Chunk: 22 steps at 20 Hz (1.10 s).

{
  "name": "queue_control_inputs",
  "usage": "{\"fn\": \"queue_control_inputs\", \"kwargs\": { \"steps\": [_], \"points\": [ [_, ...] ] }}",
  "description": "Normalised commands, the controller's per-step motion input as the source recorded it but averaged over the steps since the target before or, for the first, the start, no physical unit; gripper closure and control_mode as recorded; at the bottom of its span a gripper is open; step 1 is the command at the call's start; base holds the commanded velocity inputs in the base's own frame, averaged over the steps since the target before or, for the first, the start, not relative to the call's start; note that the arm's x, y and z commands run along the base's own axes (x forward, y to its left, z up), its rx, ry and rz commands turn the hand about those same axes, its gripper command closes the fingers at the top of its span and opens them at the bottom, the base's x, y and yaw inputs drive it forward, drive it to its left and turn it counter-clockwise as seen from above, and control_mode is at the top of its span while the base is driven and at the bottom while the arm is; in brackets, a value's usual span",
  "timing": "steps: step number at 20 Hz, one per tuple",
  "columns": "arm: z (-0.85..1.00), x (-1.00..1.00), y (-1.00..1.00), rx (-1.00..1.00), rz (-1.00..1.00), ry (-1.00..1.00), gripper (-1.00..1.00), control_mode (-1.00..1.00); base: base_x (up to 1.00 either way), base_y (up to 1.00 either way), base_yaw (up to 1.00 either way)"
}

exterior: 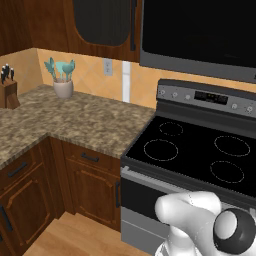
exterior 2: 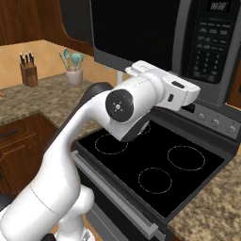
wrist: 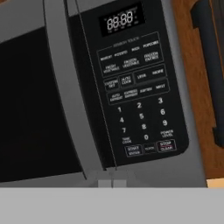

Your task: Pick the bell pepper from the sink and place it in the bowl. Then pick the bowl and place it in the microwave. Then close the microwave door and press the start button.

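- Pincer pressed together, holding nothing, its tips at the bottom of the hand view, facing the microwave front.
- Microwave door is closed, left of the keypad.
- Start button lies just up and right of the tips; I judge a short nudge and push suffices.

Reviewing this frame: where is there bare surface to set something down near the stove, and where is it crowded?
The granite counter is bare between the stove and the utensil crock. The stove's four burners carry nothing. It is crowded at the back corner, by the crock and the knife block, and in front of the microwave, where the arm reaches.
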Motion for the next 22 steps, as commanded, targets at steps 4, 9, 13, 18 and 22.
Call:
{"fn": "queue_control_inputs", "kwargs": {
  "steps": [4,9,13,18,22],
  "points": [
    [-0.07,0.16,-0.07,0.00,0.00,0.00,1.00,-1.00,0.00,0.00,0.00],
    [-0.06,0.25,-0.07,0.00,0.00,0.00,1.00,-1.00,0.00,0.00,0.00],
    [0.00,0.20,-0.28,0.00,0.00,0.00,1.00,-1.00,0.00,0.00,0.00],
    [-0.02,0.28,-0.15,0.00,0.00,0.00,1.00,-1.00,0.00,0.00,0.00],
    [-0.03,0.21,-0.21,0.00,0.00,0.00,1.00,-1.00,0.00,0.00,0.00]
  ]
}}
